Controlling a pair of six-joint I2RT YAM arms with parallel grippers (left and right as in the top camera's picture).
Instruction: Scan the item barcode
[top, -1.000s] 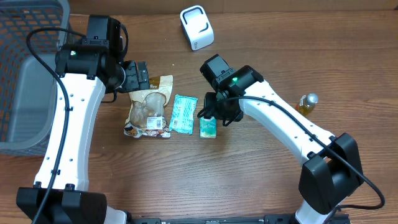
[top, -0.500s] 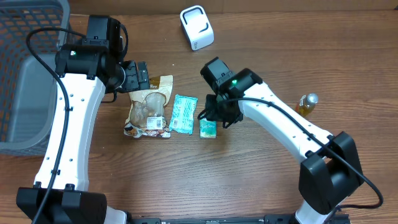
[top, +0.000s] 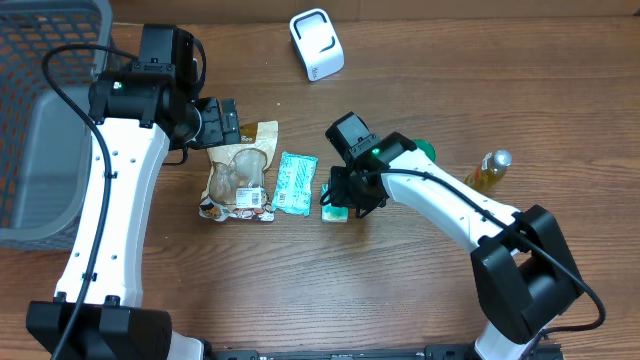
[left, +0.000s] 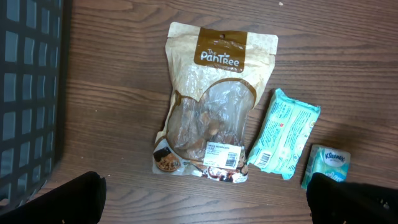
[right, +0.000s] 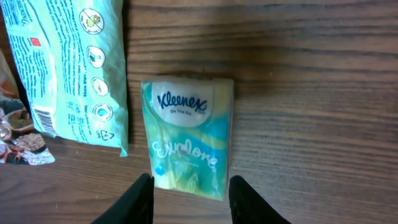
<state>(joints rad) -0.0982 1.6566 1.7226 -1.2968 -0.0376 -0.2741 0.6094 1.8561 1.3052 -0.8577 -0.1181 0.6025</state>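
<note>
A small Kleenex tissue pack (top: 334, 208) (right: 186, 143) lies flat on the wooden table, label up. My right gripper (top: 346, 194) (right: 189, 183) is right over it. Its black fingertips (right: 144, 186) are still above the pack's near end, and the pack looks unsqueezed. In the left wrist view the pack (left: 326, 163) shows at the right edge. A white scanner (top: 316, 43) stands at the back of the table. My left gripper (top: 222, 122) (left: 214, 202) hovers wide open above a snack pouch (top: 238, 175) (left: 211, 106), holding nothing.
A teal wipes packet (top: 295, 182) (left: 283, 134) (right: 68, 68) lies between the pouch and the tissue pack. A grey mesh basket (top: 40, 120) (left: 28, 93) stands at the left. A small yellow bottle (top: 490, 167) and a green object (top: 425, 150) sit to the right.
My right gripper's jaws have narrowed and come down above the tissue pack and the arm has shifted slightly, uncovering the green object. The left arm has not moved.
</note>
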